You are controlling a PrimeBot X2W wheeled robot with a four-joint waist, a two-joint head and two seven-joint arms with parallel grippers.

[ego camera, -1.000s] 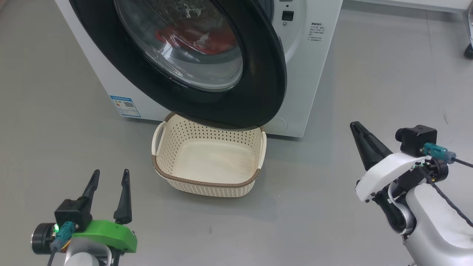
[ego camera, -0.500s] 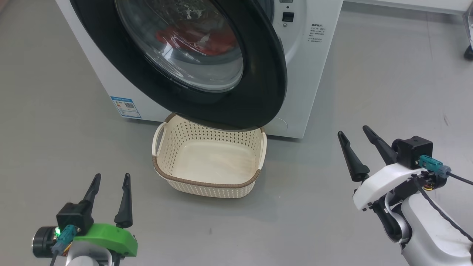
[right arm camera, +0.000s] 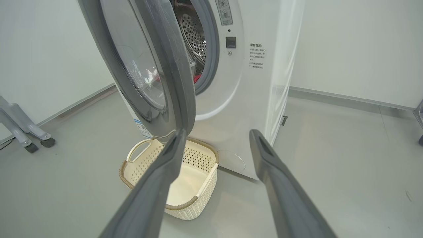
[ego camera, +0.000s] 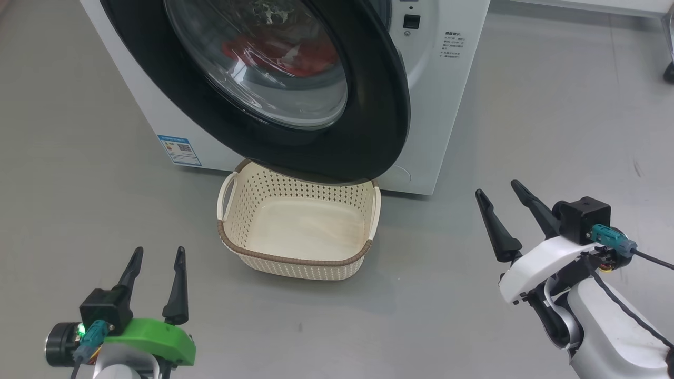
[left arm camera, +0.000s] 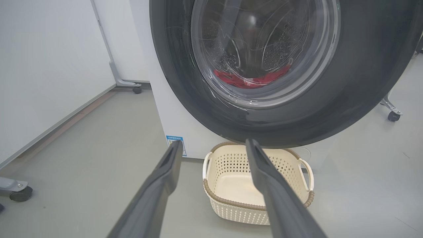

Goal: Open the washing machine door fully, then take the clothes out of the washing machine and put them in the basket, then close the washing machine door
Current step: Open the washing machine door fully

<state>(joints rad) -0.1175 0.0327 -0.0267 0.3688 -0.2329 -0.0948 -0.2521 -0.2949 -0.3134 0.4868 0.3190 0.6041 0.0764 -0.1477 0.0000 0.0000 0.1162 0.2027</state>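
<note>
The white washing machine (ego camera: 447, 105) stands at the top of the head view, its black-rimmed door (ego camera: 368, 131) swung partly open over the basket (ego camera: 295, 260). Red clothes (ego camera: 295, 55) show through the door glass inside the drum. The cream basket sits empty on the floor below the door. My left gripper (ego camera: 158, 255) hangs open at the lower left, well short of the basket. My right gripper (ego camera: 497, 189) is open at the lower right, off to the right of the door edge, holding nothing. In the right wrist view the door (right arm camera: 175, 82) stands ajar, with the drum (right arm camera: 195, 36) behind it.
Grey floor surrounds the machine. A blue label (ego camera: 179, 150) marks the washer's lower front. Wheeled stand feet sit at the left (left arm camera: 19, 193) and right (left arm camera: 393, 115) in the left wrist view, and a white wall panel (left arm camera: 49, 66) runs along the left.
My right gripper has gone from shut to open and drifted slightly down and left. The left arm, door and basket have stayed put.
</note>
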